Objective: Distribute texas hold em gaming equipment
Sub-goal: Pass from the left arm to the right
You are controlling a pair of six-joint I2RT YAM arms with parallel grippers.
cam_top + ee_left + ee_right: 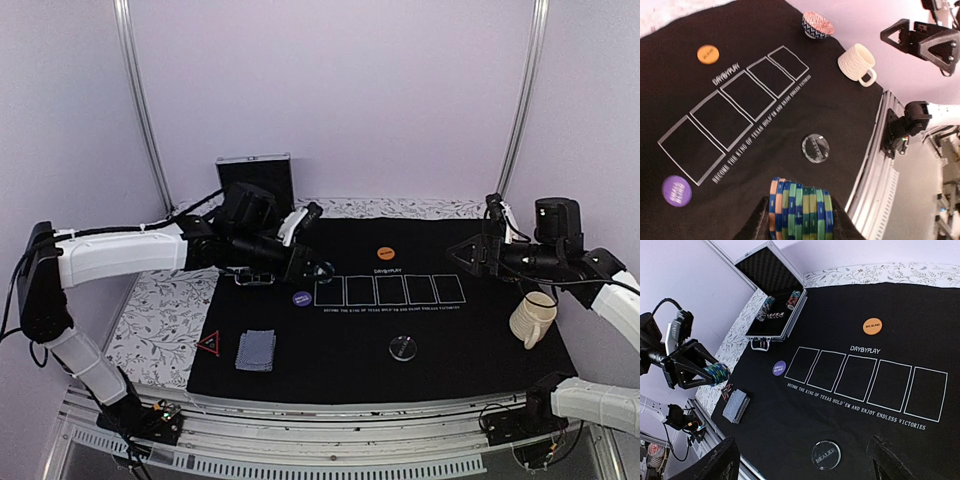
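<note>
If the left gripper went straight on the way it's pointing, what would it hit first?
Probably the black mat near the clear disc; the left gripper, holding a chip stack, points down that way. Depth is unclear.

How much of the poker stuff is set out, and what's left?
Set out: orange big blind disc, purple small blind disc, clear dealer disc, card deck and red triangle. In hand: the left gripper holds a chip stack; the right gripper is open, empty. Left, probably: more chips sit in the open case, and the deck is undealt.
</note>
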